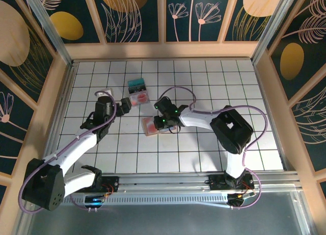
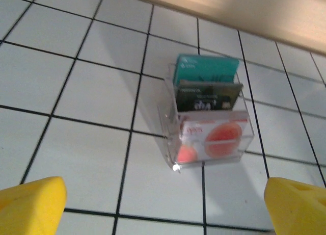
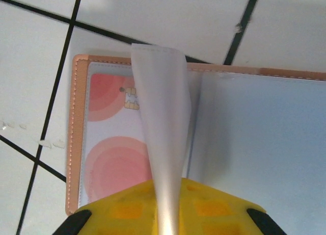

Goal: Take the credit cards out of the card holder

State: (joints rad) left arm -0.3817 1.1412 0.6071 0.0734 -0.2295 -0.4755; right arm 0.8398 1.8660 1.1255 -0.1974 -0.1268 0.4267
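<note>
The tan-pink card holder (image 3: 76, 143) lies open on the tiled table (image 1: 151, 126). A red-and-white credit card (image 3: 109, 161) sits in its left pocket. My right gripper (image 3: 168, 217) is shut on a grey-white inner page (image 3: 162, 118) of the holder, lifting it upright; in the top view this gripper (image 1: 163, 121) is over the holder's right half. Teal (image 2: 206, 69), dark (image 2: 208, 96) and red-and-white (image 2: 216, 138) cards stand in a clear box (image 2: 172, 118). My left gripper (image 2: 163, 209) is open just short of the box, with nothing between its fingers.
The clear box of cards (image 1: 138, 92) stands behind and to the left of the holder. Wooden walls (image 1: 163, 50) ring the white gridded table. The right arm's cable (image 1: 181, 89) loops over the middle of the table.
</note>
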